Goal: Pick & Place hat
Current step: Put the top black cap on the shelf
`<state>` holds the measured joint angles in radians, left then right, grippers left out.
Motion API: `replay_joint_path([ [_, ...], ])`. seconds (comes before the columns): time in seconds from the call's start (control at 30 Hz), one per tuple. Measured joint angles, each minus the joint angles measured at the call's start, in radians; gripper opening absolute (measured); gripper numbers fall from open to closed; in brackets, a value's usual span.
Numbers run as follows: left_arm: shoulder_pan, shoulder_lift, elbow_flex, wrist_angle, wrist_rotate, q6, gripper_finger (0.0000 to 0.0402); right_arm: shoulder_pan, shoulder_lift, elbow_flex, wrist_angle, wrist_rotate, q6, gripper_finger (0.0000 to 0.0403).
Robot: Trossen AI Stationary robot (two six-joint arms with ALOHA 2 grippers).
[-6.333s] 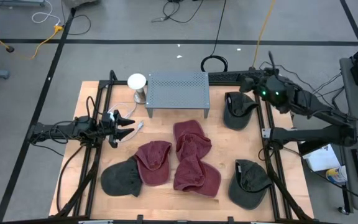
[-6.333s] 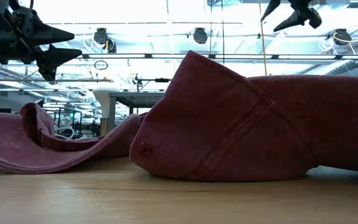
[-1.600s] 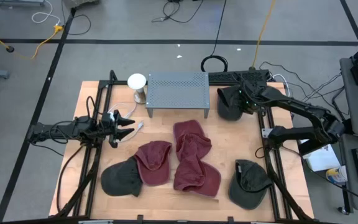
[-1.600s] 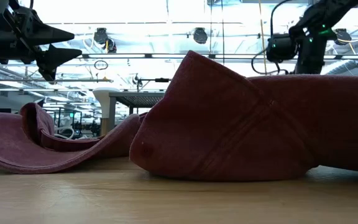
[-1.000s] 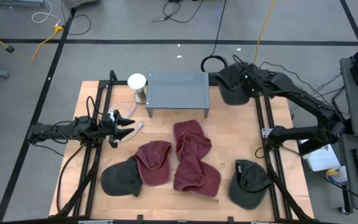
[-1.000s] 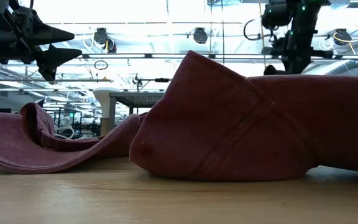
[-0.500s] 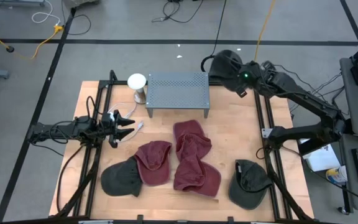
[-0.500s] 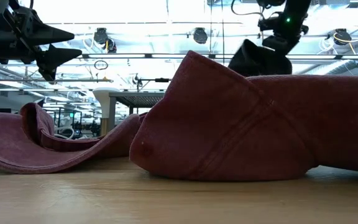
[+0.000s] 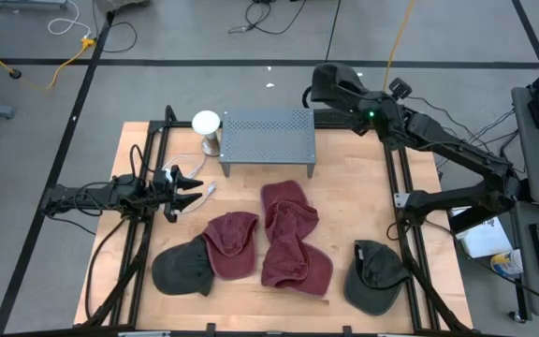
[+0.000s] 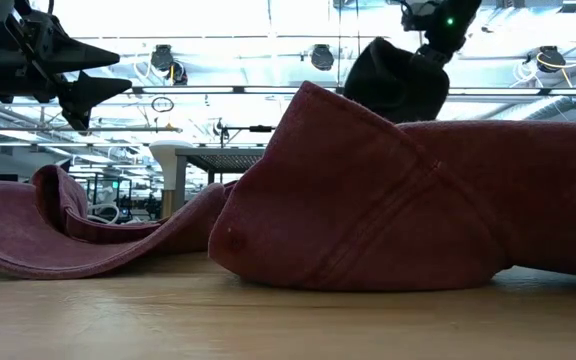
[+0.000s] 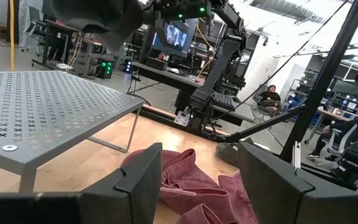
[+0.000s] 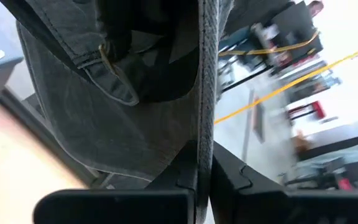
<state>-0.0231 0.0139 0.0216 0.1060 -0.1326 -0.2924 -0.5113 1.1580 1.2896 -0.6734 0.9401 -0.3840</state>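
A dark grey hat (image 9: 330,82) hangs in the air past the table's far edge, behind the right end of the grey perforated rack (image 9: 268,139). My right gripper (image 9: 352,96) is shut on it; in the low view the hat (image 10: 393,80) hangs below that gripper (image 10: 436,40). Two more dark hats (image 9: 181,267) (image 9: 374,273) and three red hats (image 9: 288,234) lie flat on the table. My left gripper (image 9: 190,187) waits open above the table's left side, touching nothing. My right gripper pinches a thin stitched edge of the hat (image 12: 205,127) between its two fingers (image 12: 188,177); whether that is brim or rim I cannot tell. The hat is lifted clear and hangs slack below the gripper, its strap and brass buckle (image 12: 107,57) showing on the inside.
The perforated rack stands on four legs at the table's far middle, with a white round-topped stand (image 9: 206,124) to its left. The red hats (image 10: 368,200) fill the near middle of the table. Black frame rails (image 9: 402,215) run along both sides.
My right gripper has gone toward the table's far edge, carrying the dark hat. The hat has been lifted from the table's far right part to beyond the far edge, behind the rack's right end.
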Motion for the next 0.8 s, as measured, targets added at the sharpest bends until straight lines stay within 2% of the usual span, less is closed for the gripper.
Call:
replay_joint_path([
  [0.37, 0.0, 0.0, 0.0, 0.0, 0.0, 0.0, 0.0214, 0.21, 0.0, 0.0, 0.192, 0.221, -0.16, 0.0008],
  [0.6, 0.0, 0.0, 0.0, 0.0, 0.0, 0.0, 0.0214, 0.358, 0.004, 0.0, 0.251, 0.244, -0.157, 0.0008],
  [0.8, 0.0, 0.0, 0.0, 0.0, 0.0, 0.0, 0.0214, 0.442, 0.035, 0.0, 0.315, 0.244, -0.195, 0.0008],
])
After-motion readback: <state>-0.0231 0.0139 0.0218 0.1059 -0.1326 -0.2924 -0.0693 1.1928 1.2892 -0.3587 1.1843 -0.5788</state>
